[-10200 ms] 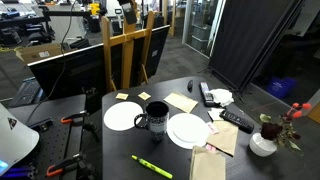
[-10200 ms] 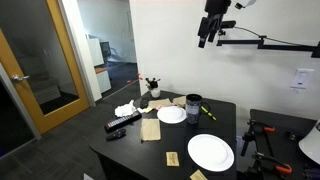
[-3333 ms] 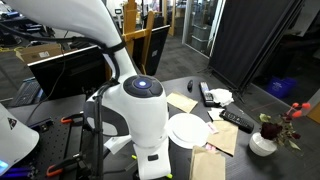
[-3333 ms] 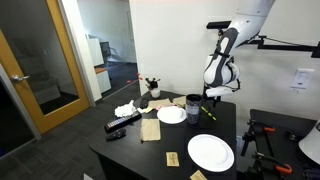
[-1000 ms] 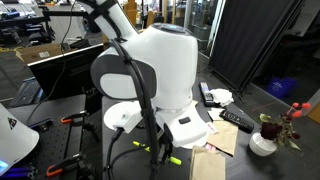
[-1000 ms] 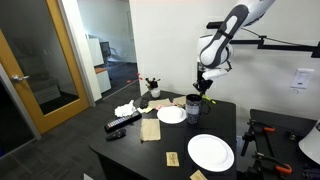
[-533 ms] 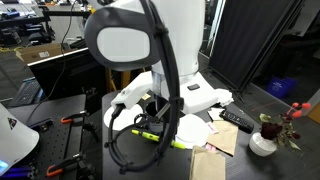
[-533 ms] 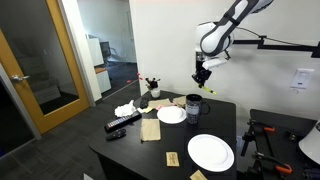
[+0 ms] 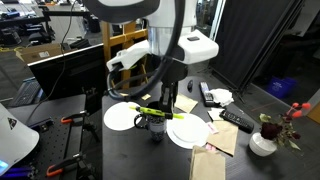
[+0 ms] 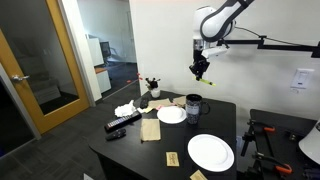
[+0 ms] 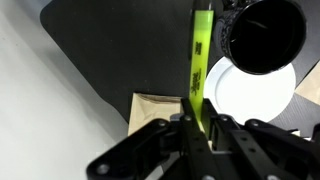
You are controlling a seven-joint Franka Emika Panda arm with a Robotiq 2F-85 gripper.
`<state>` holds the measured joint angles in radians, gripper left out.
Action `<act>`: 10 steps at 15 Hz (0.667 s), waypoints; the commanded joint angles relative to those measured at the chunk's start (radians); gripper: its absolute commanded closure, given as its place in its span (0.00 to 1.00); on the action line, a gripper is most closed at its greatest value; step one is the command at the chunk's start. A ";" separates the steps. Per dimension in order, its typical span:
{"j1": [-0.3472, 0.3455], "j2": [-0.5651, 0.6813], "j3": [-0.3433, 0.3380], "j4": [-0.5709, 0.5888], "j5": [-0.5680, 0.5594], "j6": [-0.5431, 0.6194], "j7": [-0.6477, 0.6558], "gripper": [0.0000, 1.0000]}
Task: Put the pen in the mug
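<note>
My gripper is shut on the yellow-green pen, which sticks out forward between the fingers in the wrist view. The dark mug lies below and to the right of the pen's tip, its opening facing the camera. In an exterior view the pen hangs level just above the mug, which the arm partly hides. In an exterior view the gripper is well above the mug at the back of the black table.
Two white plates flank the mug. Black remotes, a white vase with flowers, brown napkins, sticky notes and a paper bag lie around. The table edge is near.
The arm has risen from near the table top with the pen in its grip and now holds it higher, over the mug. The jaws have closed.
</note>
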<state>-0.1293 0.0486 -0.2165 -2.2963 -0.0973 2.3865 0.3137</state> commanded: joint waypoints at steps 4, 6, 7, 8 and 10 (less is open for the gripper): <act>0.016 -0.105 0.075 -0.003 0.005 -0.102 -0.021 0.97; 0.024 -0.136 0.099 -0.010 0.004 -0.119 -0.020 0.97; 0.029 -0.150 0.111 -0.013 0.003 -0.129 -0.017 0.97; 0.036 -0.164 0.124 -0.015 0.007 -0.143 -0.018 0.97; 0.049 -0.187 0.147 -0.015 0.010 -0.168 -0.012 0.97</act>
<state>-0.0962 -0.0779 -0.0940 -2.2965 -0.0962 2.2731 0.3137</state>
